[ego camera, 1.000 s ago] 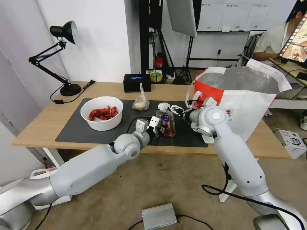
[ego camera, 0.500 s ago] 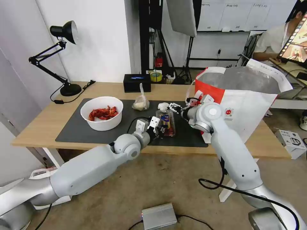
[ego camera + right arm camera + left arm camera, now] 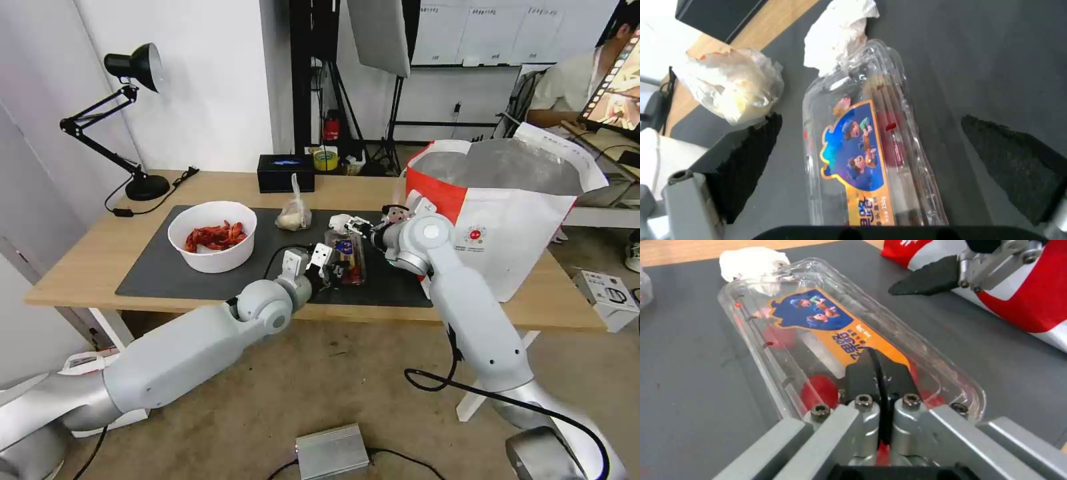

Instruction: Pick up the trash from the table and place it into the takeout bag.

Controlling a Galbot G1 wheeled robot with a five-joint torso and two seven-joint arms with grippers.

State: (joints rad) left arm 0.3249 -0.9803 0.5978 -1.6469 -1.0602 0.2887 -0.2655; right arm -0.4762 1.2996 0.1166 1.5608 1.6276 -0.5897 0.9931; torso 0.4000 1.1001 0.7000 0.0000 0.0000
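The clear hinged box of red tomatoes [image 3: 347, 257] lies on the dark mat [image 3: 153, 280] of the table [image 3: 87, 257]. My left gripper [image 3: 330, 267] is shut on the box's near end; in the left wrist view its black fingers [image 3: 880, 373] press together on the lid. My right gripper [image 3: 358, 229] hangs open over the box's far end, one finger on each side of the box [image 3: 862, 146]. The crumpled tissue [image 3: 341, 222] touches that end. The knotted bag [image 3: 294, 215] and the white bowl of shells [image 3: 212, 235] sit further left. The takeout bag [image 3: 513, 200] stands open at the right.
A black rectangular box [image 3: 285, 172] sits at the table's back edge, a tape roll beyond that edge, a black desk lamp [image 3: 133, 120] at the back left. On the floor lie a silver unit [image 3: 331, 450] and a white carton [image 3: 608, 298].
My right arm has shifted slightly left, away from the takeout bag, keeping its open gripper over the far end of the clear box. The left arm and the box have stayed put.
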